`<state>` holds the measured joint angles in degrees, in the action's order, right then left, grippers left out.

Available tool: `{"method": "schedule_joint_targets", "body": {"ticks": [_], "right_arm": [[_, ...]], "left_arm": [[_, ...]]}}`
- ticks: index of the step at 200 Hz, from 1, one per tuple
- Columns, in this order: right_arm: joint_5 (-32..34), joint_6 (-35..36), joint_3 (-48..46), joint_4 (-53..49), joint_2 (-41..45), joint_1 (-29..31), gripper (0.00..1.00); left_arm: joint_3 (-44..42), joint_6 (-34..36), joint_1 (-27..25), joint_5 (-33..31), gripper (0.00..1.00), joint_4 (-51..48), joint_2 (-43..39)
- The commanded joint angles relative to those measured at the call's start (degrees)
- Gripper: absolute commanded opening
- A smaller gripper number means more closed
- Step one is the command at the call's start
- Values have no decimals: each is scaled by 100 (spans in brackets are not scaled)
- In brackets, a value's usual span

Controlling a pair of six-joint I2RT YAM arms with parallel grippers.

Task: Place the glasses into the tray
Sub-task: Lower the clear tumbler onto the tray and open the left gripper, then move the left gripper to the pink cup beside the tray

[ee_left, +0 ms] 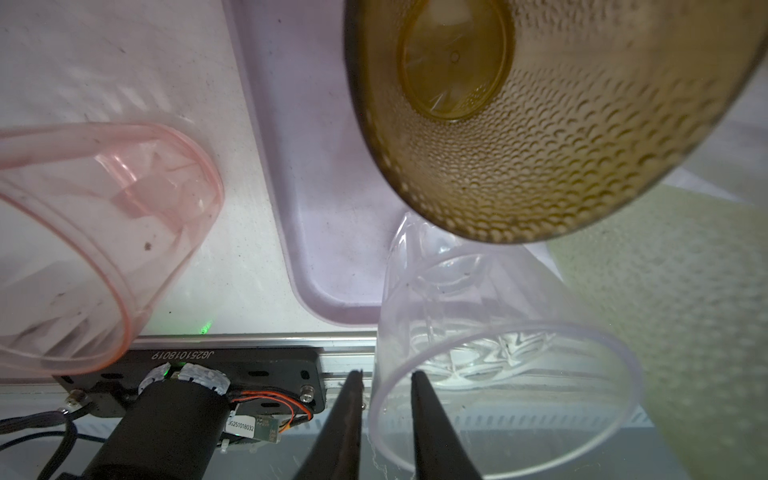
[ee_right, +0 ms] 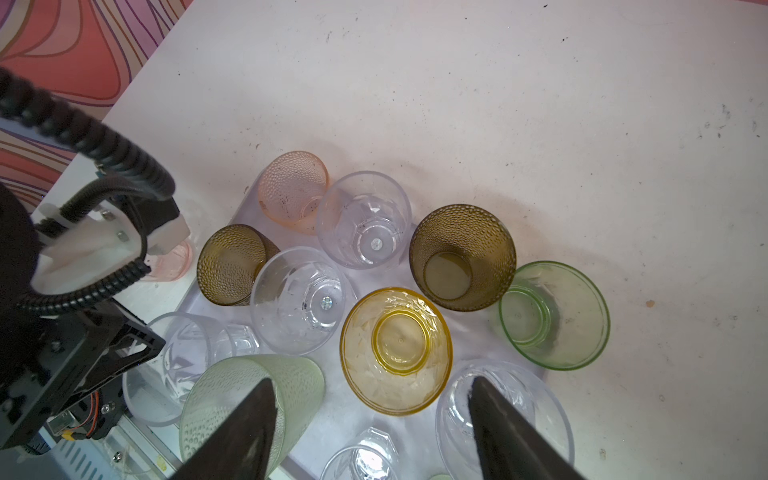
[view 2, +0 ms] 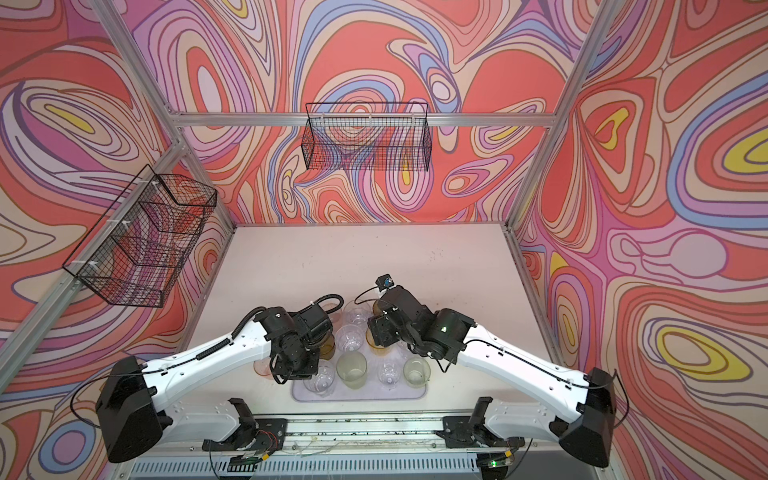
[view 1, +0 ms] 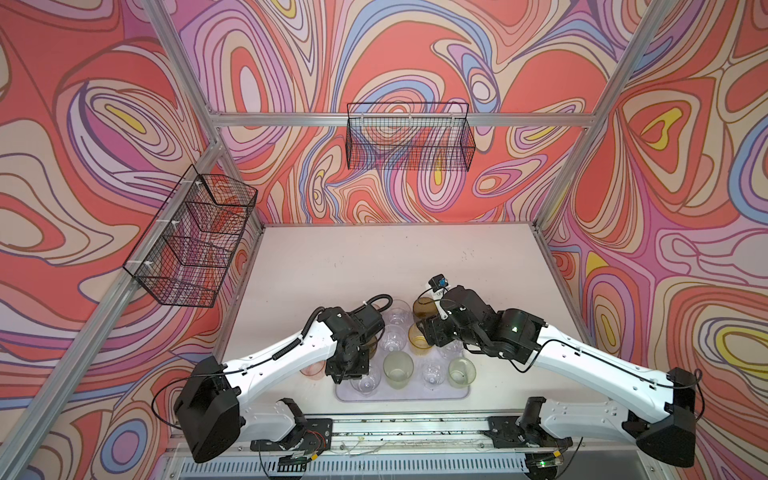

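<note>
While your left jaws straddled the rim wall of the clear glass (ee_left: 498, 353), one tip inside and one outside, they stood only a little parted and, as far as the wrist view showed, pinched nothing. That glass stood upright in a corner of the tray (ee_left: 328, 232), right at the tips, with the brown glass (ee_left: 540, 137) just beyond it. Your right jaws hung wide apart and empty above the tray, the yellow glass (ee_right: 395, 345) just ahead of their tips.

The relation that mattered was the pink glass (ee_left: 104, 249). It stood on the desk (ee_left: 124, 62) outside the tray, to the side of the left jaws away from the tray and well apart from the right ones, so your left arm (view 1: 286, 349) was the nearer. It stood mouth up, long axis vertical, so a pinch on its rim wall from above looked the likely way in. Only the tray's low rim lay between it and a bare strip of tray floor beside the brown glass. The desk's front edge ran close by the left tips, so room that way looked short.
</note>
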<state>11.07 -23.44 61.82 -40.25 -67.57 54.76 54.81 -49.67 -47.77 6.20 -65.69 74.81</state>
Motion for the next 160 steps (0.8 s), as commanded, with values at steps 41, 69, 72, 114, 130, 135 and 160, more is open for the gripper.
{"method": "schedule_joint_targets", "body": {"ticks": [41, 69, 72, 114, 130, 135, 160], "right_arm": [[9, -3, -74, 64, 87, -25, 76], [-1, -5, -83, 86, 88, -22, 76], [-2, 3, -83, 76, 86, -20, 76], [4, 11, -82, 73, 112, -19, 76], [5, 9, -69, 61, 104, -22, 76], [2, 7, -74, 62, 104, -22, 76], [-15, 6, -83, 63, 113, -24, 76]], "left_arm": [[727, 162, -40, -280, 39, -748, -19], [1037, 307, -25, -513, 40, -1005, 51], [1066, 323, -27, -530, 39, -1029, 57], [1233, 520, 171, -576, 40, -1161, 5], [1261, 596, 360, -588, 40, -1209, -72], [1269, 622, 421, -592, 40, -1208, -109], [1215, 732, 731, -593, 40, -1227, -291]]}}
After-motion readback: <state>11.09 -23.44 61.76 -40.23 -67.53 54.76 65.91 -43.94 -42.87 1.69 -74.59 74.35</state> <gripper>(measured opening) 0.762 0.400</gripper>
